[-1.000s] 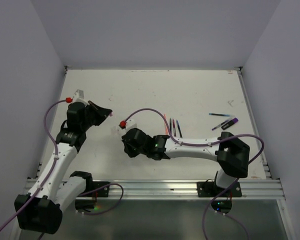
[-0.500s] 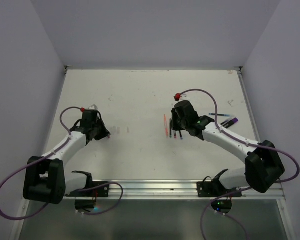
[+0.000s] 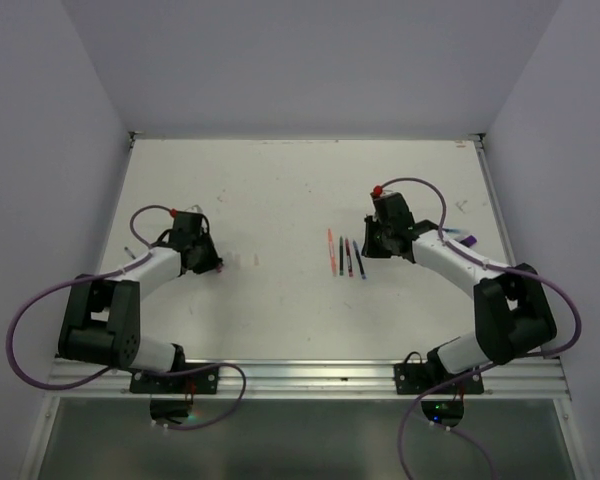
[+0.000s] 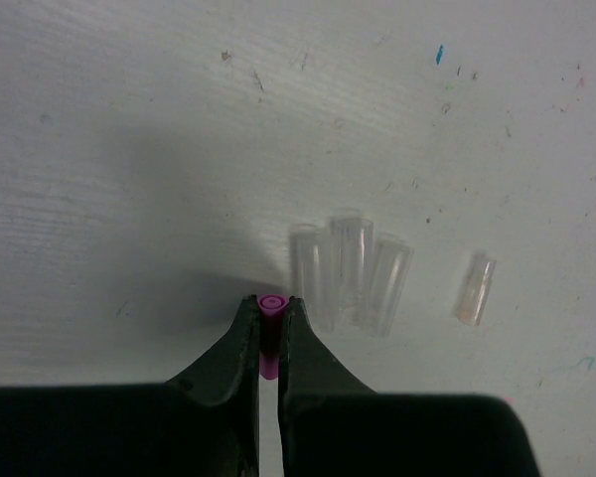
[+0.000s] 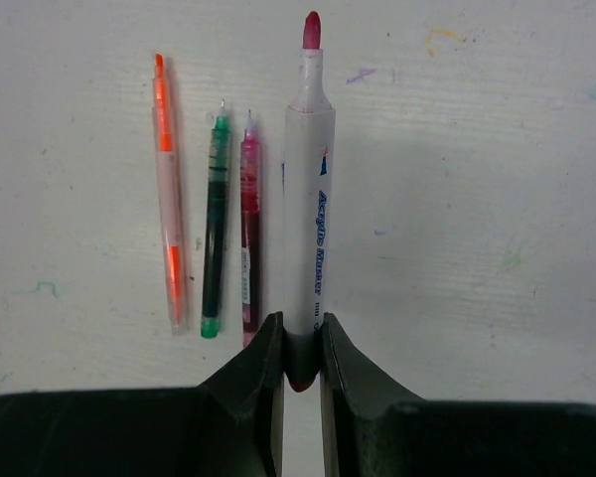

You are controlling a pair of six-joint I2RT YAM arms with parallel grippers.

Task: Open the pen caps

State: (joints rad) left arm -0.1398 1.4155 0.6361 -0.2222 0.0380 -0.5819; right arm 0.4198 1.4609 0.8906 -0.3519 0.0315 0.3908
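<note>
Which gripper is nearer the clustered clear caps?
Left. The left gripper, holding a pink cap, is beside the clear caps; the right gripper is across the table, holding a marker.

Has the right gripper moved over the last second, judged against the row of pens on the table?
Yes. The right gripper swung rightward, from left of the row of pens to just right of it, holding a white marker.
</note>
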